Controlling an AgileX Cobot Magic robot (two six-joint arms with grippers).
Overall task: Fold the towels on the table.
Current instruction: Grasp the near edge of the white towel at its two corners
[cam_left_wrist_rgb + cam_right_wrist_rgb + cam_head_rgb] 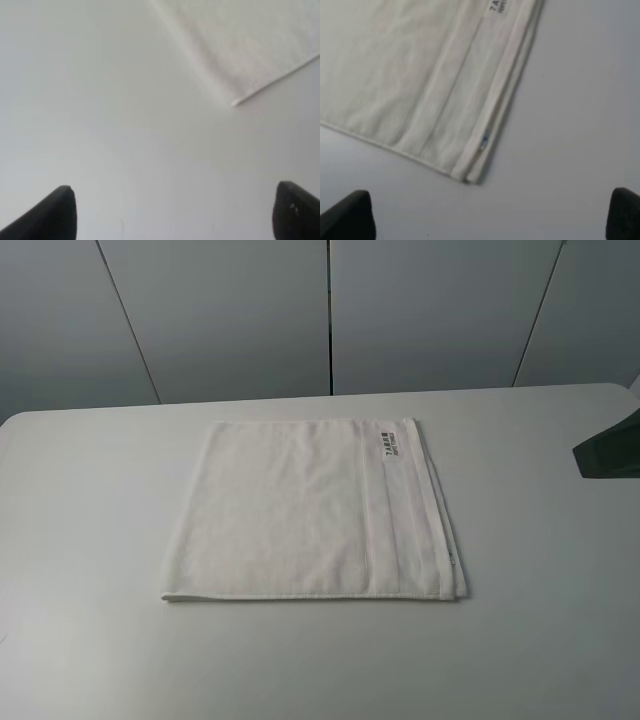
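The white towel (310,510) lies flat in a folded, layered rectangle in the middle of the table (90,540), its grey label (390,443) at the far right corner and the border band along the right side. The left gripper (177,215) is open and empty over bare table, apart from a towel corner (250,45). The right gripper (487,215) is open and empty, above the table just off the towel's near right corner (470,172). Neither gripper's fingers show in the exterior high view.
A dark shape (612,448) juts in at the right edge of the exterior high view, over the table's far right. Grey wall panels stand behind the table. Bare tabletop surrounds the towel on all sides.
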